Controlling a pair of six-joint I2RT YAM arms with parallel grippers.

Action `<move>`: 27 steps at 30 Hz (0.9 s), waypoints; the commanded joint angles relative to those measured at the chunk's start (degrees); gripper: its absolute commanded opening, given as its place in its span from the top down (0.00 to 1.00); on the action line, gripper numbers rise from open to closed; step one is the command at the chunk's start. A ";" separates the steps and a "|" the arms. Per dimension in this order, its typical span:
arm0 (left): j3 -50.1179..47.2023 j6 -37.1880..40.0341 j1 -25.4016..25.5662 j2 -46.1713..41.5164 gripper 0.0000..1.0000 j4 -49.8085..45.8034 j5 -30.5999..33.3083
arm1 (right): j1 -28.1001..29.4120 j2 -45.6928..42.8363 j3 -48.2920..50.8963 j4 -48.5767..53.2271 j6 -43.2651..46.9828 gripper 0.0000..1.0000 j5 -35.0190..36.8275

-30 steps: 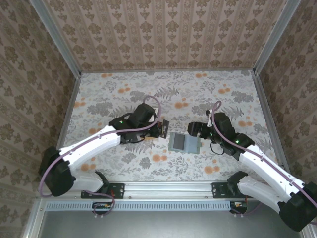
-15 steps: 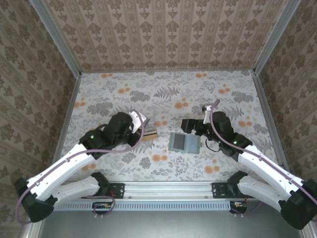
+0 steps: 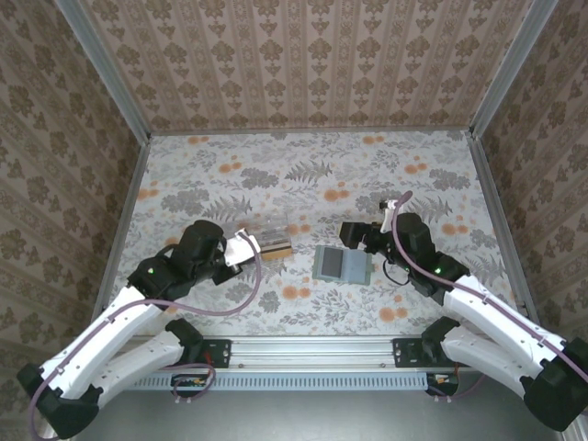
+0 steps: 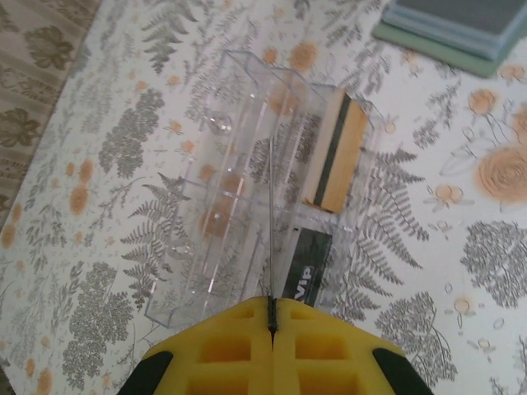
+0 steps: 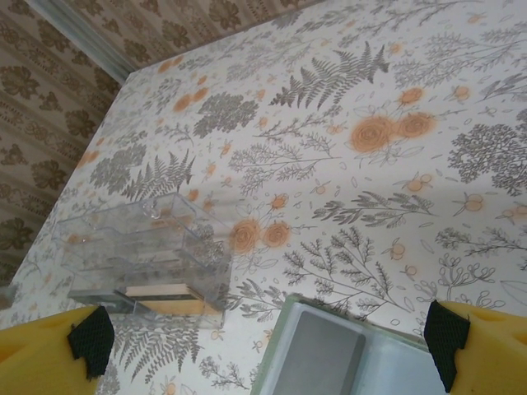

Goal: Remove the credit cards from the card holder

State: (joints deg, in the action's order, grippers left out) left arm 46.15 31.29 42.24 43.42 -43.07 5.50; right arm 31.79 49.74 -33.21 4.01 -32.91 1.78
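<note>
Open card holder (image 3: 342,265) has its long axis 9-to-3 o'clock; left gripper (image 3: 243,246), at its 9, is closed on a thin thing, likely a card; right gripper (image 3: 352,231) gapes empty.

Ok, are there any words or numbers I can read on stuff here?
"VIP": white letters on the black card.
Tan-orange card: dark stripe, no words I can read.
Card holder: no writing shows.

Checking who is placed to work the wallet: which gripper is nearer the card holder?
Right. The right gripper hangs open at the card holder's far edge; the left gripper sits shut farther to its left, beside the clear case.
</note>
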 commanded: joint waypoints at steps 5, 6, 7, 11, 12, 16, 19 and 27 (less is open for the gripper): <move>0.93 14.51 -3.51 3.69 1.00 -9.59 -3.58 | 0.25 -2.70 2.60 -1.63 0.89 0.00 4.14; 0.67 15.28 -3.88 4.05 1.00 -9.50 -3.56 | 0.20 -2.85 2.71 -1.56 0.91 0.00 4.34; 0.40 15.93 -4.34 4.32 1.00 -9.40 -3.95 | 0.20 -2.98 2.88 -1.49 0.92 0.00 4.49; -0.34 17.69 -6.39 4.75 1.00 -7.47 -5.09 | 0.20 -3.33 3.41 -1.29 1.00 0.00 5.32; -0.67 18.00 -6.75 4.79 1.00 -7.09 -5.46 | 0.20 -3.42 3.42 -1.29 1.00 0.00 5.41; -2.35 20.31 -7.06 6.23 1.00 -6.88 -5.50 | 0.20 -3.08 3.83 -1.65 0.91 0.00 5.71; -3.44 20.70 -7.24 6.77 1.00 -5.41 -5.24 | 0.20 -2.55 3.43 -1.20 0.74 0.00 5.86; -6.14 20.39 -7.78 6.95 1.00 -0.54 -5.32 | 0.20 -2.12 3.42 -0.58 0.21 0.00 6.58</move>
State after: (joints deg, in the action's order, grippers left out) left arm 41.08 50.24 35.00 50.57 -45.78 1.23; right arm 31.79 47.46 -30.22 3.22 -32.93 6.28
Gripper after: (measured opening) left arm 0.046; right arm 0.998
